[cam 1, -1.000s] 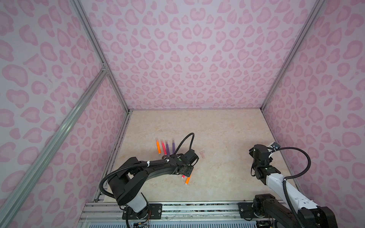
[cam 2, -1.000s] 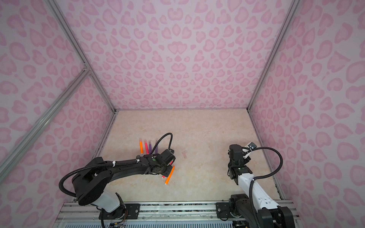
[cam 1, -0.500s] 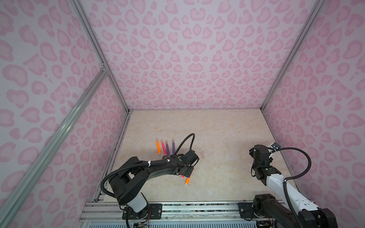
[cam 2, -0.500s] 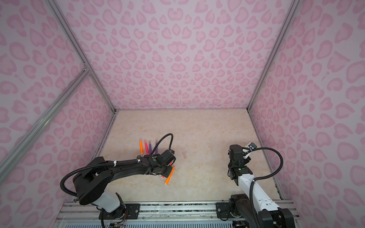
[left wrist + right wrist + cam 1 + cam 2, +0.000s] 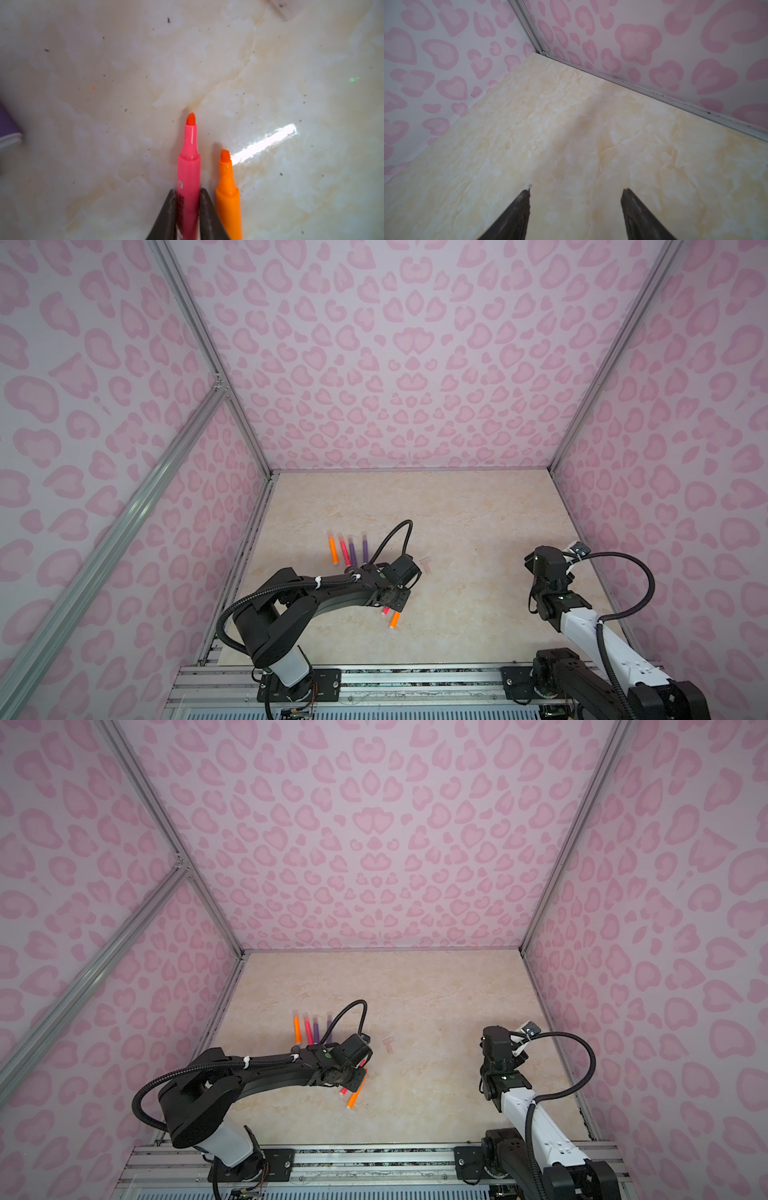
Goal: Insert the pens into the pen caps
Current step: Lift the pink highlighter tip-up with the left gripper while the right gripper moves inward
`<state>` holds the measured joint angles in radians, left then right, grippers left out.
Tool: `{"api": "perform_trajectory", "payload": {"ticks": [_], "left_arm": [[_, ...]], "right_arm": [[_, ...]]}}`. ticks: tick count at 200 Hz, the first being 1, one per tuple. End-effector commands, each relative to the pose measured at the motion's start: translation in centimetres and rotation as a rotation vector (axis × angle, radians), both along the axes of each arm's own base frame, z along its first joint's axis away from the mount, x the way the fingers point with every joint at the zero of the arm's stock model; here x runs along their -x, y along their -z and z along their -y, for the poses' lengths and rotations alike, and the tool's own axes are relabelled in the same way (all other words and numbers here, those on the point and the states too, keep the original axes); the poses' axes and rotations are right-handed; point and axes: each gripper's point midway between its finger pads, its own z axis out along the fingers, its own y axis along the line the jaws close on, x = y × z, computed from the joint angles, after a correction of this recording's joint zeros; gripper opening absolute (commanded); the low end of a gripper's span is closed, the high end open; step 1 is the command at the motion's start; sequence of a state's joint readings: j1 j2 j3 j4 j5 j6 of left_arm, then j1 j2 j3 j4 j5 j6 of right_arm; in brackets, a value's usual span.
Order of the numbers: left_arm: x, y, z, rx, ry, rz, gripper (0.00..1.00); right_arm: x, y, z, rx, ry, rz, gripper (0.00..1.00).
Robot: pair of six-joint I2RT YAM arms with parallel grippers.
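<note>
One pink pen (image 5: 189, 166), near the surface's (image 5: 457, 614) front edge, is clamped in the left gripper (image 5: 188, 193). It should lift straight up, sparing the orange pen (image 5: 227, 187) just beside. The right gripper (image 5: 576, 190) gapes empty.

Both top views look steeply down from high above the near edge and share the whole table (image 5: 478, 531). Left wrist view sits very close over the pink pen (image 5: 188, 172) and orange pen (image 5: 228, 197). Right wrist view faces the far right corner (image 5: 543, 52), low.

Left pincer (image 5: 351, 1080) sits over a pink pen (image 5: 343, 1091), just beside an orange pen (image 5: 355, 1096).
</note>
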<state>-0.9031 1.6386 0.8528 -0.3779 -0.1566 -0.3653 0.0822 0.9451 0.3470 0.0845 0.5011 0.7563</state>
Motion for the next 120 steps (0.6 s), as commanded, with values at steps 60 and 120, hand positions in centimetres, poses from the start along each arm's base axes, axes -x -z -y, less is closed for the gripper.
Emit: {"api": "perform_trajectory", "payload": {"ticks": [60, 120], "left_arm": [[-0.2, -2.0, -1.4, 0.008, -0.042, 0.066, 0.03], [-2.5, -17.3, -1.1, 0.436, -0.199, 0.39, 0.03]], "right_arm": [[0.0, -0.1, 0.1, 0.002, 0.006, 0.011, 0.71], [-1.5, -2.7, -4.1, -0.124, -0.201, 0.096, 0.73]]}}
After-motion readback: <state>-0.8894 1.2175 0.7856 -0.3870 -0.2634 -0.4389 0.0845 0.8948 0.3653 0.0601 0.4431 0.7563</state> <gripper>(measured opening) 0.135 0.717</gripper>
